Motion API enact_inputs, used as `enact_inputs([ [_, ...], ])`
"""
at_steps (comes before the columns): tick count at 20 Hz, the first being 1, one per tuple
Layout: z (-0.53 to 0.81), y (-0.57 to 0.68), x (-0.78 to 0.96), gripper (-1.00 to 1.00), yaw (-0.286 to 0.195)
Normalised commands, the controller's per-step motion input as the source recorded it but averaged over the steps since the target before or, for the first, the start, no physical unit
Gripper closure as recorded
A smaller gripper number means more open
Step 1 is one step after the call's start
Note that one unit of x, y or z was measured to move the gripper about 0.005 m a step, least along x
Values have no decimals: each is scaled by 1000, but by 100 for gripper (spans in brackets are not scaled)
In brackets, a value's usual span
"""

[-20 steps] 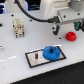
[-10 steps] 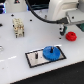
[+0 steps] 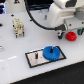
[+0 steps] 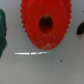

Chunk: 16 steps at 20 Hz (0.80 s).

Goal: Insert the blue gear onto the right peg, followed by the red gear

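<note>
- The blue gear [image 3: 52, 52] already sits on the grey plate [image 3: 34, 59], apparently over the right peg, which shows through its hub.
- So the red gear [image 3: 71, 36] comes next; it lies on the desk [image 3: 15, 70], filling the wrist view, hub hole centred.
- The arm hovers above it; the fingers are apart.
- The next move looks like a straight descent.
- A beige block [image 3: 18, 28] stands well apart, blocking nothing.

This looks like a robotics lab: a plain white worktop [image 3: 15, 60] carries a white robot arm [image 3: 65, 12] at about 1 o'clock, with a thick black cable [image 3: 31, 19] looping from it. A small beige fixture [image 3: 18, 28] stands at 10 o'clock, and a black-rimmed grey plate [image 3: 37, 59] lies near the centre.
</note>
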Motion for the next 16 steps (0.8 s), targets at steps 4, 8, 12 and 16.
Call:
enact_inputs([
  [4, -211, -15, -23, -100, 0],
  [8, -170, 12, -91, 100, 0],
  [12, -64, 9, -27, 100, 0],
  [16, -76, 5, -17, 100, 0],
])
